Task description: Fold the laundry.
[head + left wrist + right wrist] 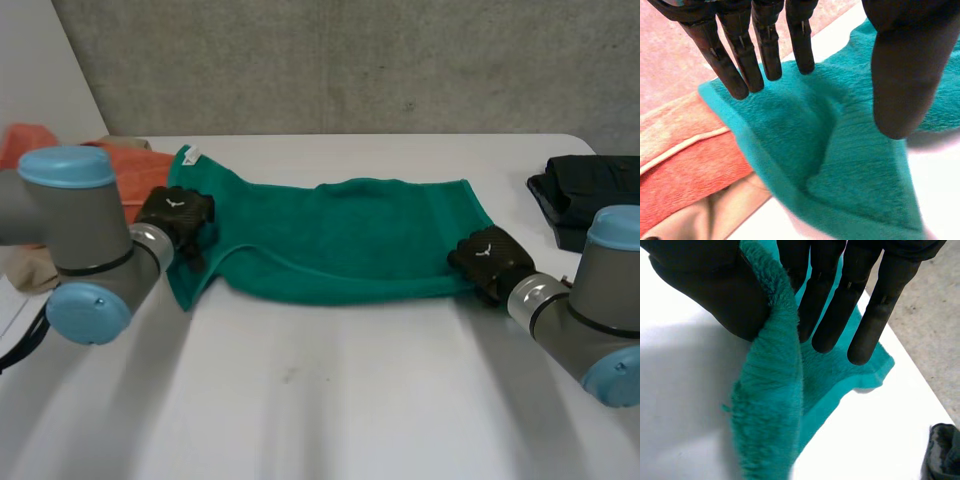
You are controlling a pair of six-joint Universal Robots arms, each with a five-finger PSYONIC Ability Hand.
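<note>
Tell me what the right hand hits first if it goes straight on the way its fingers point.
The green towel: the right hand pinches it, and the cloth spreads just past its fingertips. Beyond the towel's corner comes bare table, as far as depth can be judged.

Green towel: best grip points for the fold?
Pinch the green towel at the two ends of its near edge, coming from the robot's side: it lies spread side to side, that edge free on the bare table. The right hand pinches one end.
</note>
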